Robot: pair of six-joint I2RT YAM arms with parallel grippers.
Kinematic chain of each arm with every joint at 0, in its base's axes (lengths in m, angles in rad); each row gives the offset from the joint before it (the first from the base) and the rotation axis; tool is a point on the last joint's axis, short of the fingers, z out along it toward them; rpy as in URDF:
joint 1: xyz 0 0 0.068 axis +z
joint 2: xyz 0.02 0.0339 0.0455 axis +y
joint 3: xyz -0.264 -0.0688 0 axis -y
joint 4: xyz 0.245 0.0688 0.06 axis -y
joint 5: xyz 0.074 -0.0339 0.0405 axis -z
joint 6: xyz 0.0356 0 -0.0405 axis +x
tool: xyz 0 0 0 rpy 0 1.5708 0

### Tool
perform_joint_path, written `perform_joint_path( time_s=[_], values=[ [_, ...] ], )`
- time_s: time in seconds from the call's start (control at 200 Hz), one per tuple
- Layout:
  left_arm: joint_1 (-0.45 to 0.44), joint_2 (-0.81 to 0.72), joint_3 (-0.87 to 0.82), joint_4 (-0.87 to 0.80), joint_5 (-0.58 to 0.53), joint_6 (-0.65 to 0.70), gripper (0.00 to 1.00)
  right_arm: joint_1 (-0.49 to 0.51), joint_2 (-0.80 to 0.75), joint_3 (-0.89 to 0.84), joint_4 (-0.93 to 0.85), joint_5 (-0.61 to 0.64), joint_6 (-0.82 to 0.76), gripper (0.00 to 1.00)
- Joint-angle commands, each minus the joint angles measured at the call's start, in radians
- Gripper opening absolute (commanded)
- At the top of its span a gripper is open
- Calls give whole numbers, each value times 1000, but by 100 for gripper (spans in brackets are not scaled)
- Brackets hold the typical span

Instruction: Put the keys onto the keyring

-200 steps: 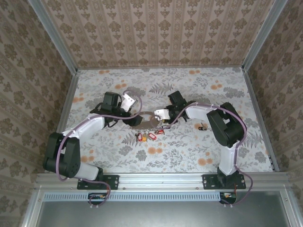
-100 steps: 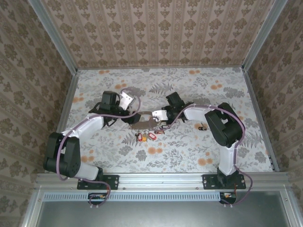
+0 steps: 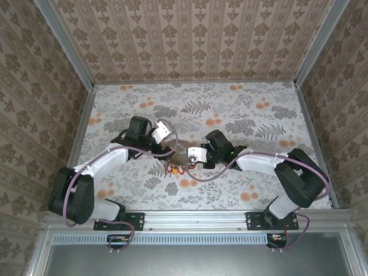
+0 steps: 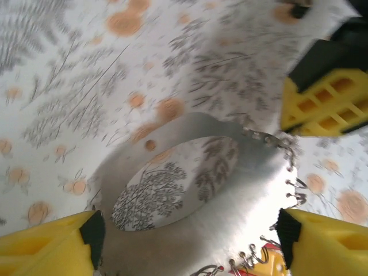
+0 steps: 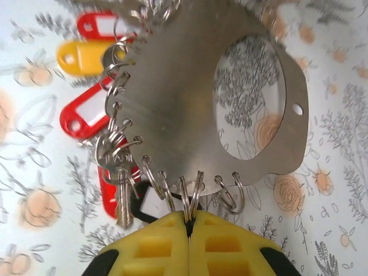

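From above, both arms reach in to the middle of the flowered table (image 3: 247,103), and the left pincer (image 3: 170,153) and right pincer (image 3: 187,160) face each other with the keyring (image 3: 179,157) between them; it looks like a small dull-grey patch, and the keys (image 3: 174,169) hang or lie just on its near side as a red and yellow cluster. At this size I can't make out how either pincer stands. The left wrist camera looks along the left pincer (image 4: 188,230): its yellow fingers (image 4: 46,250) are wide apart, and the keyring (image 4: 230,201), a flat metal plate with a big oval hole, spans the gap with its edges right at the two dark pads. Whether they actually press on it I cannot tell. Small wire rings (image 4: 296,198) line the plate's right edge, a yellow and red bit of the keys (image 4: 265,265) peeps out below, and the right pincer (image 4: 305,109) sits at the plate's upper right. From the right wrist, the right pincer (image 5: 190,217) is closed tight, its tips pinching one of the rings (image 5: 150,172) on the near edge of the keyring (image 5: 172,98). The keys (image 5: 86,118) fan out on the left of the plate: red tags, a yellow one and a bare metal key, hung on the rings
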Motion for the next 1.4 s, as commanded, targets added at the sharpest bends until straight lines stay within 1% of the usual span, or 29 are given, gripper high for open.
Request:
perform_joint_path(
  time_s=[0.0,0.07,0.105,0.2,0.255,0.275,0.355,0.5,0.675,0.715,0.785,0.81,0.895,1.01,1.075,1.12,1.29,1.395],
  values=[
    [-1,-129,-86,141,207,150,73,2,-93,-41,152,-44,151,6],
    [2,-186,-103,160,213,146,69,0,-126,-52,171,-85,172,5],
    [5,-200,-91,129,220,155,68,0,-164,-57,179,-109,178,4],
    [-8,-211,-49,32,272,215,66,1,-196,-61,191,-167,181,3],
    [-13,-212,-39,15,291,252,62,0,-203,-61,197,-193,182,3],
    [-44,-212,-38,13,292,262,60,0,-205,-61,201,-201,182,3],
    [-76,-215,-31,24,258,283,58,1,-205,-63,221,-228,173,3],
    [-96,-205,-27,17,174,335,56,0,-189,-43,209,-276,134,2],
    [-112,-188,-24,26,148,367,52,1,-181,-7,165,-299,95,2],
    [-117,-185,-21,26,140,373,50,0,-180,3,142,-306,79,2],
    [-129,-180,-16,33,119,384,49,1,-181,19,98,-325,49,3],
    [-132,-179,-16,39,114,385,47,-1,-180,24,86,-330,40,3],
    [-143,-160,-16,62,106,393,45,0,-175,33,74,-333,30,3],
    [-158,-121,9,35,108,424,33,1,-169,41,65,-338,21,3],
    [-163,-103,23,-4,116,474,27,0,-164,45,62,-340,21,3],
    [-169,-96,28,-20,110,494,26,1,-161,46,61,-342,20,3],
    [-180,-94,22,-7,105,495,24,1,-149,60,52,-352,5,3],
    [-183,-94,26,-15,100,496,16,-1,-147,69,48,-352,4,4]
  ],
)
